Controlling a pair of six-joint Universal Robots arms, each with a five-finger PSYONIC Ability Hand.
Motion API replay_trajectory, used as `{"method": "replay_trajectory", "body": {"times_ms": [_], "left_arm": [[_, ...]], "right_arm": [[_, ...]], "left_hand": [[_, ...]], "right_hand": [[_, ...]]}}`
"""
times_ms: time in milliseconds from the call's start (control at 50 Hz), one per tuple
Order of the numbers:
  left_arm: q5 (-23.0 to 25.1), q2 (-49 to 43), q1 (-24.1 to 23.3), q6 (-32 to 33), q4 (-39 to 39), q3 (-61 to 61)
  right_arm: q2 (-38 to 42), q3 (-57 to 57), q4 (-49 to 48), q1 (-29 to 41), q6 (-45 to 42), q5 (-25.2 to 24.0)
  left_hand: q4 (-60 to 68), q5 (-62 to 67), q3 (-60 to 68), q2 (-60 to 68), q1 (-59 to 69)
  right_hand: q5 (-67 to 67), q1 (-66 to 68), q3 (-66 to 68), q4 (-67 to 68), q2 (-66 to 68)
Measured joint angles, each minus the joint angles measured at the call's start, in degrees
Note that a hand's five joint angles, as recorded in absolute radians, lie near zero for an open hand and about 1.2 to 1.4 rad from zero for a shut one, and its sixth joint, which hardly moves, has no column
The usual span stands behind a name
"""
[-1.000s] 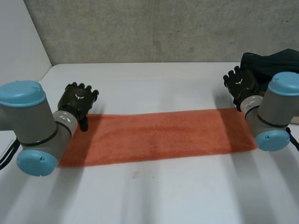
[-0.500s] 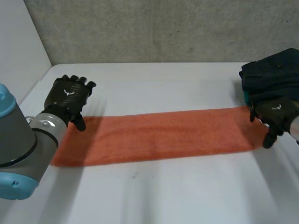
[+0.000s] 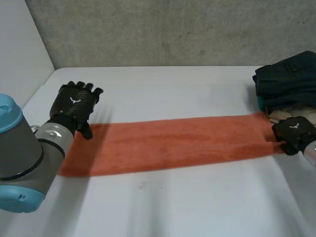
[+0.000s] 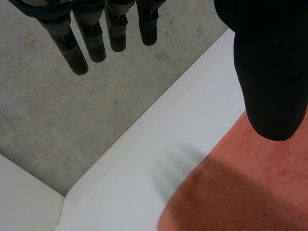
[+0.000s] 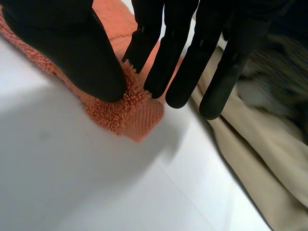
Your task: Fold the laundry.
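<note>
At the 3 o'clock end of the table [image 3: 173,212], my right hand [image 3: 295,134] pinches the orange towel [image 3: 173,143] by its corner, thumb against fingers, probably to lift it for a fold. Towel lies flat, 9 to 3. Left hand [image 3: 75,103] hovers spread over the 9 o'clock end, empty. Dark clothes [image 3: 286,79] stacked at 2.

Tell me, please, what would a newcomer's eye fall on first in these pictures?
The long orange towel comes first, stretched flat across the white table from side to side. Next, the right hand pinches the towel's right-end corner between thumb and fingers, while the left hand hovers open over the left end. A pile of dark clothes sits at the table's far right, just beyond the right hand.
</note>
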Motion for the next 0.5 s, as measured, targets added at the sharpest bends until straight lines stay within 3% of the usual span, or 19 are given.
{"method": "replay_trajectory", "body": {"times_ms": [140, 320, 400, 500], "left_arm": [[0.0, 0.3, -0.7, 0.0, 0.1, -0.2], [0.0, 1.9, -0.7, 0.0, 0.0, -1.6], [0.0, 2.7, -0.5, 0.0, 0.0, -2.3], [-0.1, 4.1, -0.1, 0.0, 0.0, -2.8]], "right_arm": [[-4.2, 1.3, 0.9, -6.9, -3.2, 3.7], [-7.4, 0.4, 2.7, -16.2, -11.9, 4.6], [-10.1, -0.7, 2.1, -12.3, -11.9, 4.2], [-13.8, -2.2, -1.8, 1.3, -8.3, 3.6]], "left_hand": [[0.0, 0.0, 0.0, 0.0, 0.0], [0.0, 0.0, 0.0, 0.0, 0.0], [0.0, 0.0, 0.0, 0.0, 0.0], [0.0, 0.0, 0.0, 0.0, 0.0]], "right_hand": [[0.0, 0.0, 0.0, 0.1, 0.0], [0.7, 0.0, 0.1, 0.1, 0.0], [0.8, 0.0, 0.1, 0.1, 0.0], [1.1, 0.0, 0.2, 0.2, 0.0]]}}
